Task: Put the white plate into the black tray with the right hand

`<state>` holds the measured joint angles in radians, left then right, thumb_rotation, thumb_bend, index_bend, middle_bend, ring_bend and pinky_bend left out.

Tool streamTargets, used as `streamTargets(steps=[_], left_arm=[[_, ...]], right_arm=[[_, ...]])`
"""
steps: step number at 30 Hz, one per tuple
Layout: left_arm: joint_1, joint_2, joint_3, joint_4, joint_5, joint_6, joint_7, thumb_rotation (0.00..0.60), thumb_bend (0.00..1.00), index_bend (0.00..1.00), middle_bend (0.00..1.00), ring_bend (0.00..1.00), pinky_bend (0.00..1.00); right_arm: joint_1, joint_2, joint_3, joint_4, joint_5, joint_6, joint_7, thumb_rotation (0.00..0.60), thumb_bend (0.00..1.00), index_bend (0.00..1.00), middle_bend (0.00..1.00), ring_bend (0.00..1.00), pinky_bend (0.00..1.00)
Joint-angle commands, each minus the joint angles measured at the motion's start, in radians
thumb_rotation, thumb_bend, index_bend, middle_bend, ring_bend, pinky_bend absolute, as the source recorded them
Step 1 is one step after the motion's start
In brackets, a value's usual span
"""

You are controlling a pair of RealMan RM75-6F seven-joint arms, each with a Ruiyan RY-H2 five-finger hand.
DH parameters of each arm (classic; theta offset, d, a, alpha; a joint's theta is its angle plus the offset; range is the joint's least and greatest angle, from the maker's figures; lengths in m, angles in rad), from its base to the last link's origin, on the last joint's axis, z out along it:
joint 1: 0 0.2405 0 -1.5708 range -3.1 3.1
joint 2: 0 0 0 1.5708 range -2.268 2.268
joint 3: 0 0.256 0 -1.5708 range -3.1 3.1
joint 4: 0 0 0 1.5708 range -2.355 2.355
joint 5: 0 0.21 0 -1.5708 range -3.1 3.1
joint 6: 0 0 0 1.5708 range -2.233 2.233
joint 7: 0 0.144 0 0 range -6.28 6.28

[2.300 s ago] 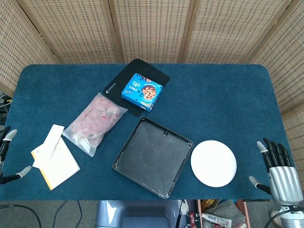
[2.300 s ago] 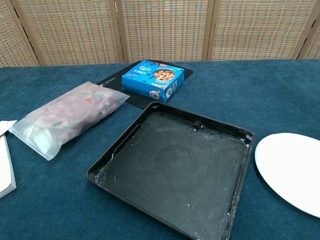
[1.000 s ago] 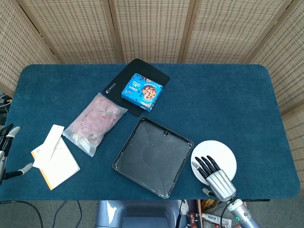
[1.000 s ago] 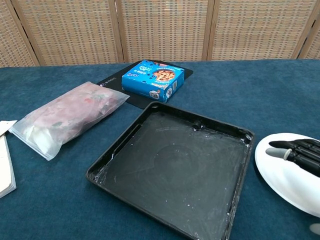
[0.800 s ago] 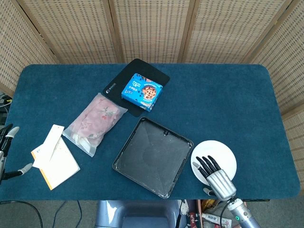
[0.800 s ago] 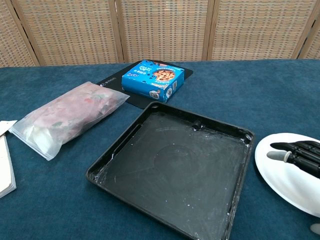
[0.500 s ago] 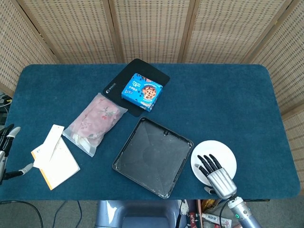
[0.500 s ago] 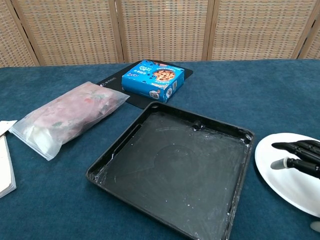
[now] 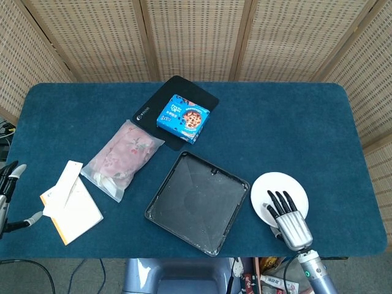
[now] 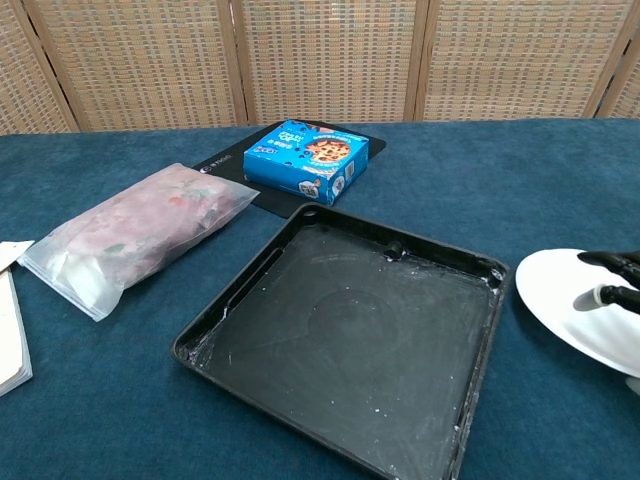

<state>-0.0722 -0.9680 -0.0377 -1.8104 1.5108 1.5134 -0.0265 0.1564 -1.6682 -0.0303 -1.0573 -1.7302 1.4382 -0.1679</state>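
Note:
The white plate (image 9: 277, 191) sits just right of the black tray (image 9: 197, 202), near the table's front edge. In the chest view the plate (image 10: 565, 300) looks tilted, its left rim raised off the cloth beside the tray (image 10: 345, 345). My right hand (image 9: 290, 222) lies over the plate's near side with its fingers (image 10: 612, 279) spread on top; the thumb is at the rim, so it appears to grip the plate. At the far left edge my left hand (image 9: 7, 195) hovers off the table, fingers apart, holding nothing.
A blue cookie box (image 9: 183, 117) lies on a black mat (image 9: 160, 102) behind the tray. A pink pouch (image 9: 122, 158) and a notepad with papers (image 9: 70, 202) lie to the left. Wicker screens (image 9: 196, 37) stand behind the table.
My right hand came in from the right edge onto the plate; the plate has now shifted slightly back and right and tipped up at its left rim. The left hand stayed put.

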Motion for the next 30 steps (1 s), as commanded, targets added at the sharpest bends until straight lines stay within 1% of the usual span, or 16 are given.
streamTargets(steps=[1,4,6,8,11,16,20,22,27,29,30], left_arm=[[-0.001,0.000,0.000,0.000,0.001,-0.001,-0.002,0.600,0.00,0.00,0.00,0.00,0.00],[-0.001,0.001,0.000,-0.001,0.000,-0.005,-0.003,0.600,0.00,0.00,0.00,0.00,0.00],[-0.002,0.002,0.001,0.000,-0.001,-0.007,-0.003,0.600,0.00,0.00,0.00,0.00,0.00],[-0.002,0.003,0.002,0.000,-0.001,-0.008,-0.003,0.600,0.00,0.00,0.00,0.00,0.00],[-0.002,0.004,0.003,0.000,0.001,-0.009,-0.006,0.600,0.00,0.00,0.00,0.00,0.00],[-0.002,0.006,0.004,0.001,0.005,-0.010,-0.012,0.600,0.00,0.00,0.00,0.00,0.00],[-0.005,0.007,0.007,0.003,0.011,-0.018,-0.013,0.600,0.00,0.00,0.00,0.00,0.00],[-0.006,0.006,0.008,0.003,0.013,-0.021,-0.011,0.600,0.00,0.00,0.00,0.00,0.00],[-0.006,0.009,0.008,0.001,0.011,-0.023,-0.015,0.600,0.00,0.00,0.00,0.00,0.00],[-0.006,0.009,0.008,0.002,0.010,-0.022,-0.018,0.600,0.00,0.00,0.00,0.00,0.00],[-0.007,0.010,0.007,0.003,0.008,-0.025,-0.019,0.600,0.00,0.00,0.00,0.00,0.00]], right_arm=[[-0.005,-0.008,0.026,-0.002,0.044,-0.018,-0.078,0.600,0.35,0.24,0.00,0.00,0.04],[-0.015,-0.019,0.047,-0.013,0.078,-0.015,-0.132,0.600,0.35,0.29,0.00,0.00,0.08],[-0.020,-0.028,0.059,-0.015,0.091,-0.003,-0.164,0.600,0.38,0.34,0.00,0.00,0.10],[-0.023,-0.034,0.069,-0.020,0.104,0.004,-0.180,0.600,0.43,0.38,0.00,0.00,0.11],[-0.026,-0.041,0.085,-0.024,0.127,0.010,-0.205,0.600,0.48,0.42,0.00,0.00,0.13],[-0.026,-0.046,0.097,-0.028,0.138,0.028,-0.207,0.600,0.49,0.52,0.02,0.00,0.19],[-0.023,-0.049,0.106,-0.027,0.138,0.051,-0.189,0.600,0.49,0.60,0.06,0.00,0.19],[-0.022,-0.047,0.110,-0.031,0.134,0.065,-0.175,0.600,0.49,0.61,0.07,0.00,0.20],[-0.015,-0.034,0.136,-0.041,0.110,0.143,-0.134,0.600,0.49,0.61,0.08,0.00,0.20],[-0.011,-0.021,0.153,-0.051,0.109,0.169,-0.119,0.600,0.49,0.62,0.09,0.00,0.20],[-0.007,-0.006,0.177,-0.063,0.113,0.193,-0.105,0.600,0.49,0.62,0.09,0.00,0.20]])
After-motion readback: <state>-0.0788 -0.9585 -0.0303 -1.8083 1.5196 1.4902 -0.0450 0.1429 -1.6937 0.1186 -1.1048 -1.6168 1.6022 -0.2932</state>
